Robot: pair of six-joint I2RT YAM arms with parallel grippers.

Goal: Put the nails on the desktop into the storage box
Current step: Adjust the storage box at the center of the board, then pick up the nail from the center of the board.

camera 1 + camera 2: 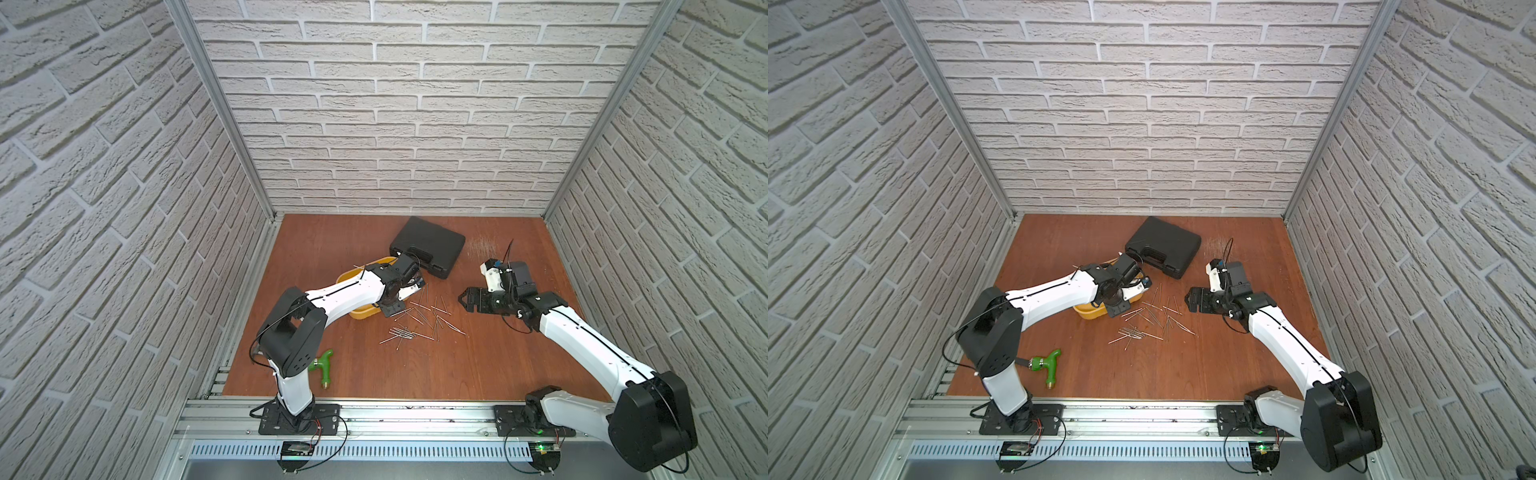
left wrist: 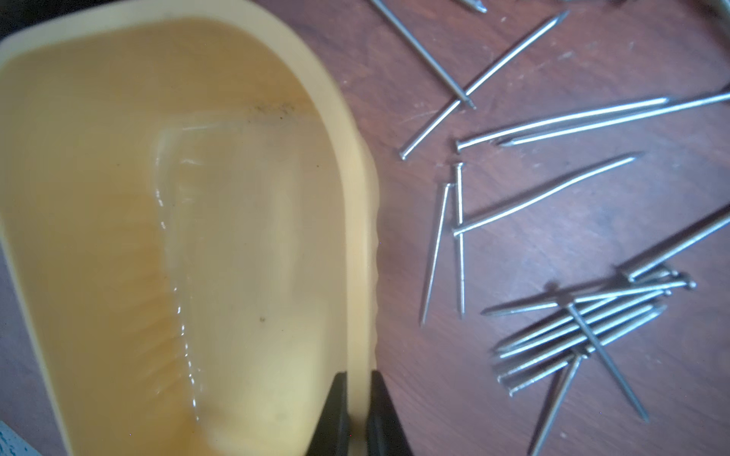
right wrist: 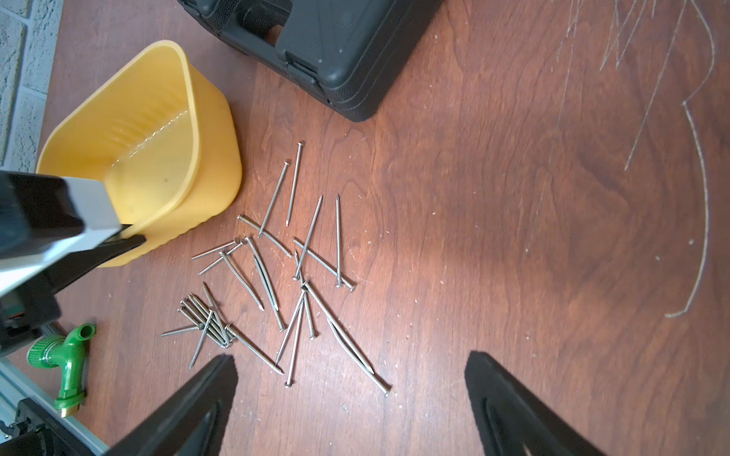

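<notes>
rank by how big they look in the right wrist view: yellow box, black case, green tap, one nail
1. storage box
2. black case, cut off by the frame edge, so its rank against the box is unsure
3. green tap
4. one nail
</notes>
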